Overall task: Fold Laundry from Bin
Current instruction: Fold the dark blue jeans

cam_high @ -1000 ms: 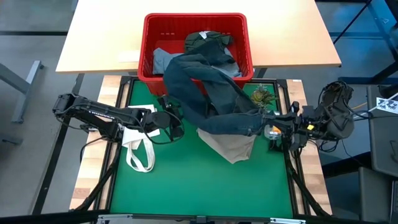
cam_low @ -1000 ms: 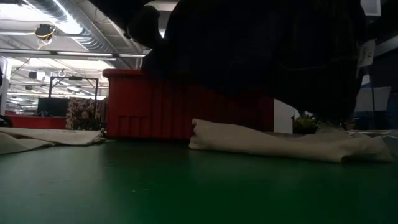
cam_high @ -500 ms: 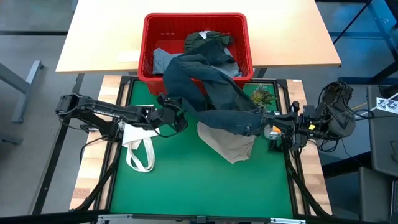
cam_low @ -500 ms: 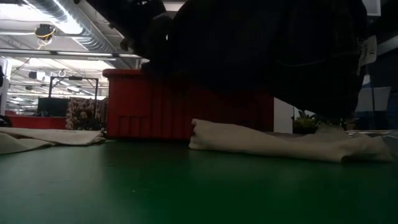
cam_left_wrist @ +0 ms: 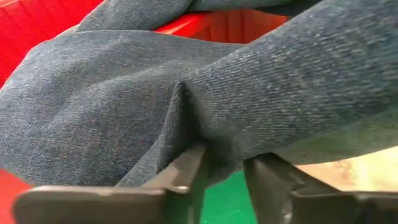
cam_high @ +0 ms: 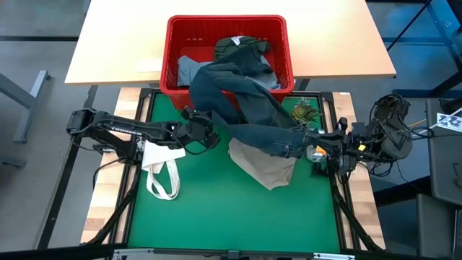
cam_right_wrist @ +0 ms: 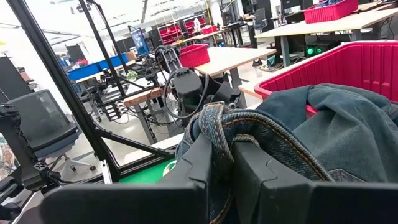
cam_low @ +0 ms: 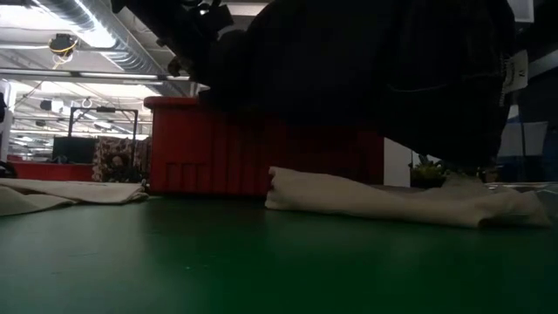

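Dark navy jeans (cam_high: 245, 108) trail out of the red bin (cam_high: 227, 19) and hang above the green mat between my two grippers. My left gripper (cam_high: 211, 132) is shut on one leg just in front of the bin. My right gripper (cam_high: 302, 144) is shut on the jeans near the mat's right edge. More laundry, a dark olive piece (cam_high: 242, 47) and a grey piece (cam_high: 189, 68), lies in the bin. Beige trousers (cam_high: 267, 167) lie flat on the mat under the jeans. My left gripper pinches a puckered fold of the jeans' leg (cam_left_wrist: 214, 146) between its two fingers (cam_left_wrist: 189, 177), coming from the table's left and slanting a little down. The denim is lifted clear of the mat and runs up over the bin's front wall. My right gripper pinches a thick seamed edge of the jeans (cam_right_wrist: 217, 124) between its two fingers (cam_right_wrist: 193, 165), level, from the table's right side. The cloth bunches over the fingers and is held clear of the mat, sagging toward the bin.
A white tote bag (cam_high: 162, 173) with looped straps lies on the mat's left side below my left arm. A small green plant (cam_high: 303, 110) stands at the mat's far right corner. The mat's near half (cam_high: 231, 217) is bare.
My left gripper has moved toward the table's right and far edge, up to the jeans' leg, has rolled, and has shut on a fold of it. The hanging lower edge of the jeans has drawn up, uncovering more of the beige trousers.
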`<state>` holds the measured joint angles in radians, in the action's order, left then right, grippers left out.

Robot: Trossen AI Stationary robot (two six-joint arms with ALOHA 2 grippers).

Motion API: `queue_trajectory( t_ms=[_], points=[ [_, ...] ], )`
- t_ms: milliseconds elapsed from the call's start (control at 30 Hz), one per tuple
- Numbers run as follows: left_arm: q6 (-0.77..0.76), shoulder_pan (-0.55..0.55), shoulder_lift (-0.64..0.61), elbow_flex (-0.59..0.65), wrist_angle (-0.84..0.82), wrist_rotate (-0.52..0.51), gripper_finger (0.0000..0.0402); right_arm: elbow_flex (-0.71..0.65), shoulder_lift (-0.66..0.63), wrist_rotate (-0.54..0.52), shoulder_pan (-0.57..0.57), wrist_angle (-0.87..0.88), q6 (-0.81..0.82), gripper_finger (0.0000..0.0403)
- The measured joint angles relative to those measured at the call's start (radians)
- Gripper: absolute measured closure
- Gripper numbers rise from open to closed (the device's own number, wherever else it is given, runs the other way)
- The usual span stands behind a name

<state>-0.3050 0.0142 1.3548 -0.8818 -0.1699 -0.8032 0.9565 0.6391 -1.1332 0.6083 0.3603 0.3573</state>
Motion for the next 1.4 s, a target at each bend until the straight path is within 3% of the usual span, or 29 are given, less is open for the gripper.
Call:
queue_trajectory(
  t_ms=[200,400,567,700,867,1100,1267,1400],
  points=[
    [0.034,-0.008,0.0,0.0,-0.001,-0.002,0.0395,0.0,0.0,0.0,0.0,0.0,0.0,0.0365],
    [0.094,-0.029,-0.039,-0.003,-0.013,0.0,0.0399,0.0,-0.002,0.0,0.0,0.0,0.0,0.0365],
    [0.113,-0.068,-0.131,-0.064,-0.128,0.014,0.04,0.0,-0.013,0.001,0.0,-0.001,-0.021,0.0365],
    [0.165,-0.089,-0.202,-0.15,-0.235,0.076,0.04,0.0,-0.033,0.0,0.0,-0.022,-0.037,0.0365],
    [0.263,-0.102,-0.256,-0.275,-0.253,0.175,0.0401,0.001,-0.039,0.01,0.0,-0.127,-0.14,0.0365],
    [0.314,-0.109,-0.258,-0.451,-0.354,0.313,0.0401,0.001,-0.052,0.196,0.0,-0.231,-0.206,0.0365],
    [0.308,-0.145,-0.246,-0.464,-0.393,0.487,0.0401,0.001,-0.052,0.353,0.0,-0.229,-0.176,0.0365],
    [0.236,-0.204,-0.248,-0.464,-0.475,0.566,0.0401,0.001,-0.053,0.489,0.0,-0.199,-0.116,0.0365]
  ],
)
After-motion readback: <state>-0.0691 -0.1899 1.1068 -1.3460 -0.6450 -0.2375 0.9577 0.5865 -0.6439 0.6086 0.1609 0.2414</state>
